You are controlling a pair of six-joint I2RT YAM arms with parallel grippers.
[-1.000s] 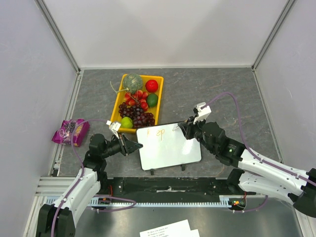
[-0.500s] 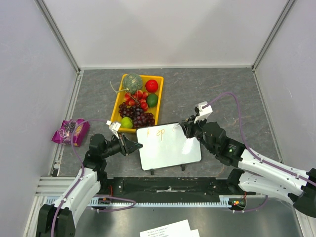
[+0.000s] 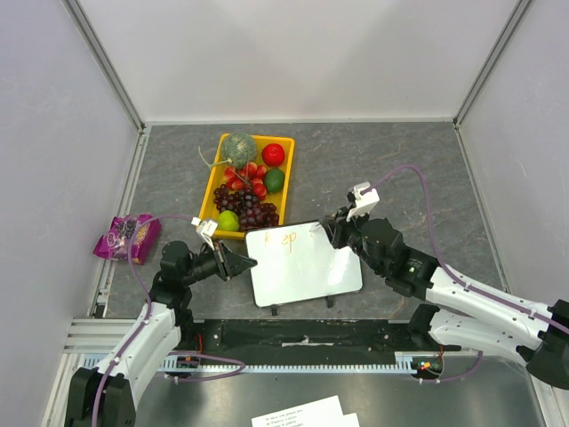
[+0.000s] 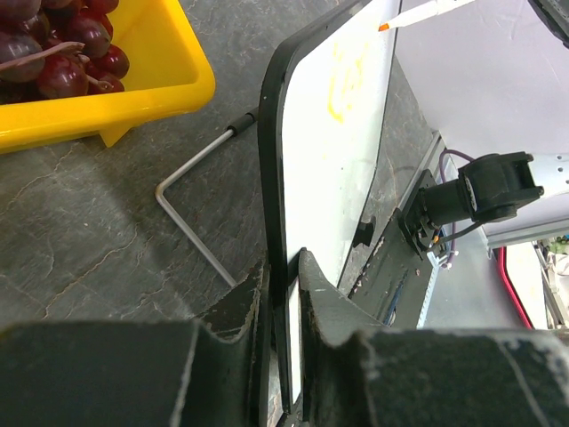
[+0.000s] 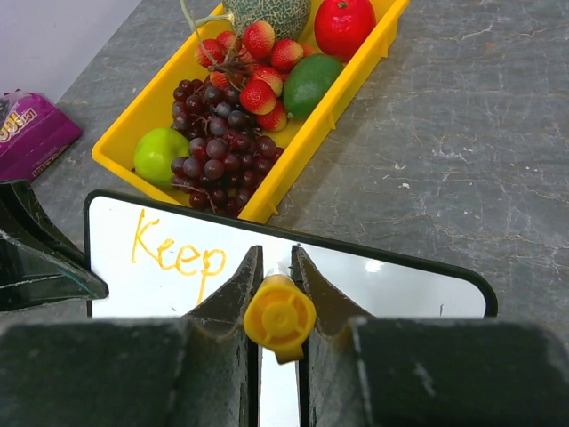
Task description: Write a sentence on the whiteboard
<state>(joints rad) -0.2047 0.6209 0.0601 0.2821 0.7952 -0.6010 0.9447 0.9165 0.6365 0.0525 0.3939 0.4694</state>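
Observation:
The whiteboard (image 3: 307,267) stands tilted on the table in front of the yellow tray. Orange letters reading "Keep" (image 5: 176,253) are the sentence's only showing word, at the board's upper left. My left gripper (image 3: 245,263) is shut on the whiteboard's left edge, with the dark frame between its fingers (image 4: 322,294). My right gripper (image 5: 276,267) is shut on an orange marker, whose yellow end cap (image 5: 279,318) faces the right wrist camera. The marker tip (image 4: 384,27) sits near the board's upper edge, to the right of the letters (image 4: 347,76).
A yellow tray (image 3: 210,191) holds grapes, a melon, limes and red fruit just behind the board. A purple snack packet (image 3: 129,237) lies at the left. The board's wire stand (image 4: 191,222) rests on the table. Printed paper sheets (image 3: 302,414) lie below the arms' bases.
The right gripper with the marker has edged very slightly along the board's top. The left gripper, the board and the letters look the same.

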